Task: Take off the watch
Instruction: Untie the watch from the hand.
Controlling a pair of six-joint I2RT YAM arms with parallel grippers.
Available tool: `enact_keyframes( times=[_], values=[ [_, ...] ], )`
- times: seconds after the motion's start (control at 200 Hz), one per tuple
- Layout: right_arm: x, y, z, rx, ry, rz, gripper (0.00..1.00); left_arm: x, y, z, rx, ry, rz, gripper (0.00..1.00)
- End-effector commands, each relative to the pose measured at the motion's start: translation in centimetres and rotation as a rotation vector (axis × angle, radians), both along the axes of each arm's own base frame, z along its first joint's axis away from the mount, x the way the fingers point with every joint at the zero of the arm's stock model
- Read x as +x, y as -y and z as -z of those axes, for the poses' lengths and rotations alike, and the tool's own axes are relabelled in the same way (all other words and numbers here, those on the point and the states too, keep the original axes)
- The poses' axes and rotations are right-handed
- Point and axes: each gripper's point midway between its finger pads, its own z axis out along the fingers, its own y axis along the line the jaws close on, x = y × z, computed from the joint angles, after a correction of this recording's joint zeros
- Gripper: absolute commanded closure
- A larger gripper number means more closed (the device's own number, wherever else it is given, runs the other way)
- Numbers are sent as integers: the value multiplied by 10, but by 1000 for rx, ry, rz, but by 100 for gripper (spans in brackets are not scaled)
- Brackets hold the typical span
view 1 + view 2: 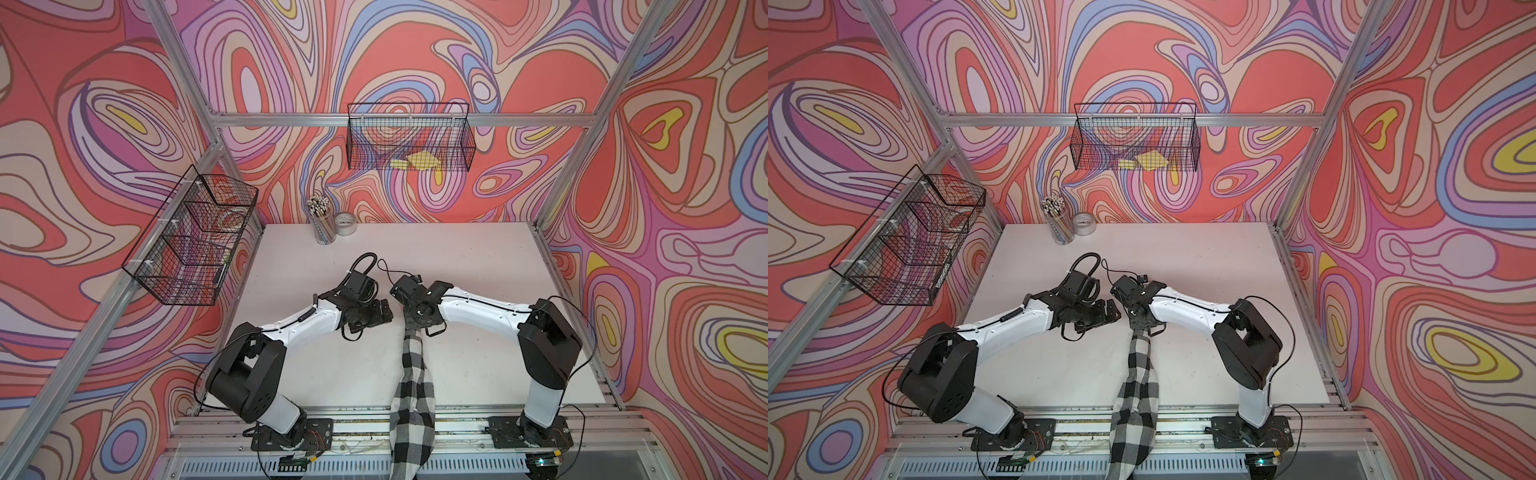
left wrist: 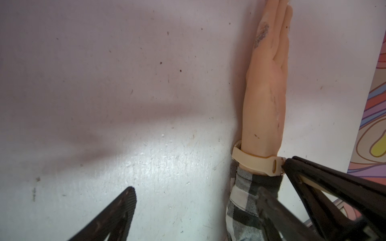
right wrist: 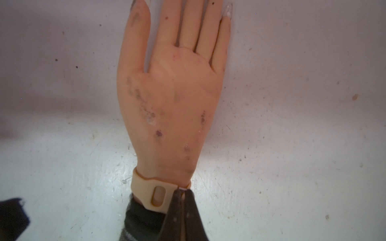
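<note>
Right wrist view: the mannequin hand (image 3: 175, 94) lies flat, palm up, on the pale surface (image 3: 292, 125). The watch (image 3: 154, 191) is strapped round its wrist, touching the cuff of a checked sleeve (image 3: 144, 219); its dial is hidden. The right end effector (image 3: 182, 191) has its fingers pressed together, pinching the strap's edge beside the slot. In the left wrist view the left end effector (image 2: 196, 189) is spread wide, one finger over the sleeve and the other over bare surface. In both top views the arms bend inward and meet over the sleeve's end, hiding the hand. A pencil cup (image 1: 322, 224) and tape roll (image 1: 345, 223) stand close together at the far edge; open surface lies on both sides
</note>
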Motion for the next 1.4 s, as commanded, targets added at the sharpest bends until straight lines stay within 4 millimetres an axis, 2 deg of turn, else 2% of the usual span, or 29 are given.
enact_keyframes(
  times=[0.0, 0.366, 0.631, 0.666, 0.846, 1.392],
  values=[
    [0, -3, -15, 33, 33, -7, 100, 7, 11, -7, -23, 16, 5, 9],
    [3, -12, -18, 91, 32, -4, 100, 5, 30, -3, -53, 6, 34, 9],
    [2, -10, -18, 93, 30, 0, 100, 0, 41, 9, -53, -29, 48, 9],
    [2, -9, -18, 92, 30, 3, 100, 6, 46, 6, -72, -5, 49, 9],
    [2, -7, -18, 93, 31, 5, 100, 5, 55, 12, -85, -15, 55, 9],
    [3, -11, -17, 125, 27, 5, 100, -1, 63, 30, -67, -47, 71, 9]
  ],
)
